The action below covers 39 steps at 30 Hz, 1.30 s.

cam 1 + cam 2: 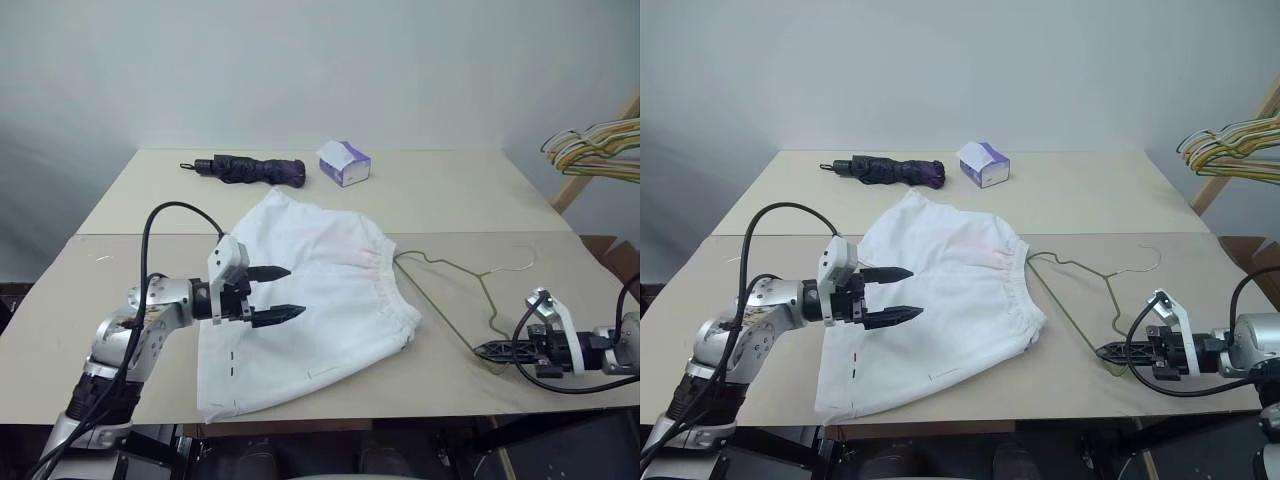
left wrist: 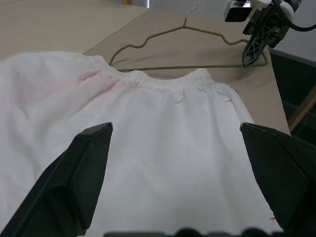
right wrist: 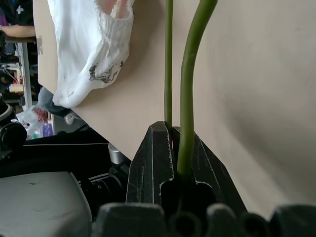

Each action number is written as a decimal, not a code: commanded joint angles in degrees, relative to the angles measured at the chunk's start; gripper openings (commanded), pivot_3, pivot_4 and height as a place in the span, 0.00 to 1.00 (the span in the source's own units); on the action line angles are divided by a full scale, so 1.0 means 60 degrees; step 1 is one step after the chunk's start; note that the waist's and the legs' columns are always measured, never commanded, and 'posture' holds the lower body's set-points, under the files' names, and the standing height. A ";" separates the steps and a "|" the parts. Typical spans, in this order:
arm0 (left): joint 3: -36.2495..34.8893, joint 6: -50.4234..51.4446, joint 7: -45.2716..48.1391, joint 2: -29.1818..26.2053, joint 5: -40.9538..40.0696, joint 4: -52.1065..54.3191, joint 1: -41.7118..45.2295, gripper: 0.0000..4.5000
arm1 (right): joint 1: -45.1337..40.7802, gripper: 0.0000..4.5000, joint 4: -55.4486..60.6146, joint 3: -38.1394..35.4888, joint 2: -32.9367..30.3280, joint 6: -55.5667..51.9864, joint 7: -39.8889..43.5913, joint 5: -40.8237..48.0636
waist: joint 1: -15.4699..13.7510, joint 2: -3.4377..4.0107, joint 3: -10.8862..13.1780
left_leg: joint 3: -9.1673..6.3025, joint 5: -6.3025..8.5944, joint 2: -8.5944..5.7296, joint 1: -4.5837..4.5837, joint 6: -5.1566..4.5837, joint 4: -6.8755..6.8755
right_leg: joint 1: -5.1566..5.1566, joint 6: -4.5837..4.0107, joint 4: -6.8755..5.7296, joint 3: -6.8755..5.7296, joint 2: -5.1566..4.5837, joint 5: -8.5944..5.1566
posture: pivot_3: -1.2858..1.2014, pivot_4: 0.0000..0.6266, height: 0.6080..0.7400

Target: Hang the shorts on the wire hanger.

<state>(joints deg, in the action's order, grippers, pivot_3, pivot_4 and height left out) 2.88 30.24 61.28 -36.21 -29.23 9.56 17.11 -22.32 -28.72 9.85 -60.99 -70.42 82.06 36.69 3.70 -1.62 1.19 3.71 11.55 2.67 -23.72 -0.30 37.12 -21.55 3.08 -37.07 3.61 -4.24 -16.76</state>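
Observation:
The white shorts lie flat on the table, gathered waistband toward the right. The olive wire hanger lies on the table just past the waistband, its hook pointing to the far right. My left gripper hovers open over the left half of the shorts with nothing between its fingers. My right gripper sits low near the table's front right edge, shut on the hanger's near corner. In the right wrist view the wire hanger runs out from between the closed fingers, with the shorts beyond.
A folded dark purple umbrella and a small tissue box lie at the back of the table. A bunch of coloured hangers hangs off a wooden rack at the far right.

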 commanded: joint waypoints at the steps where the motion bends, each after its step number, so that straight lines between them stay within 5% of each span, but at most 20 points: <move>1: -0.0058 -0.0107 -0.0022 -0.0093 0.0020 0.0362 0.0055 1.00 | -0.0371 0.00 0.0060 -0.0160 0.0002 0.0169 0.0606 0.0030 | 0.0000 0.0000 0.0000 | 0.0000 0.0000 0.0000 0.0000 0.0000 0.0000 | 0.0000 0.0000 0.0000 0.0000 0.0000 0.0000 | 0.50 0.00 1.00; 9: 0.0050 -0.0221 -0.0038 -0.0038 0.0167 0.0277 0.0087 1.00 | -0.0446 0.00 0.0484 0.0541 -0.0030 0.0752 0.1552 -0.0428 | -0.0032 0.0001 0.0000 | 0.0001 0.0000 0.0000 0.0000 0.0000 0.0001 | 0.0000 0.0001 -0.0001 0.0000 0.0000 0.0000 | 0.50 0.00 1.00; 17: 0.0227 -0.0226 -0.0175 0.0098 0.0305 0.0505 0.0011 1.00 | -0.2596 0.00 -0.1750 0.2081 0.0641 0.1270 0.1737 -0.1717 | 0.0001 0.0010 0.0001 | -0.0001 0.0000 0.0000 0.0005 0.0001 0.0003 | 0.0001 -0.0001 -0.0003 0.0002 0.0004 0.0002 | 0.51 0.00 1.00; 25: 0.0292 -0.0382 -0.0349 0.0079 0.0484 0.0700 -0.0333 1.00 | -0.4013 0.00 -0.2512 0.4543 0.0350 0.2305 0.1741 -0.0584 | -0.0228 0.0016 0.0004 | 0.0001 0.0000 -0.0003 -0.0005 0.0000 0.0003 | -0.0011 -0.0001 -0.0006 0.0003 -0.0001 0.0002 | 0.52 0.00 1.00; 29: 0.0304 -0.0444 -0.0432 0.0050 0.0537 0.0770 -0.0395 1.00 | -0.5158 0.00 -0.3653 0.5651 0.0808 0.2889 0.1741 -0.0514 | -0.0244 0.0019 0.0006 | 0.0002 0.0000 -0.0003 -0.0004 0.0000 0.0007 | -0.0013 -0.0003 -0.0008 0.0003 -0.0002 0.0003 | 0.53 0.00 1.00; 39: 0.0269 -0.0442 -0.0601 0.0006 0.0560 0.0971 -0.0614 1.00 | -0.6238 0.00 -0.5701 0.6128 0.2173 0.4223 0.1741 -0.0956 | -0.0495 0.0023 0.0009 | 0.0004 -0.0001 -0.0002 -0.0017 0.0000 0.0006 | -0.0034 -0.0004 -0.0021 0.0007 0.0000 0.0006 | 0.55 0.00 1.00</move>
<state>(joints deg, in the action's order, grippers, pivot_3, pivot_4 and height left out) 5.50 28.67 57.91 -35.71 -25.82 13.03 13.05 -57.92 -62.48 46.51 -47.95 -47.51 89.05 30.95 0.73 -1.48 1.24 3.73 11.54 2.66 -23.83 -0.30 37.16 -21.79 3.05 -37.22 3.65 -4.24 -16.73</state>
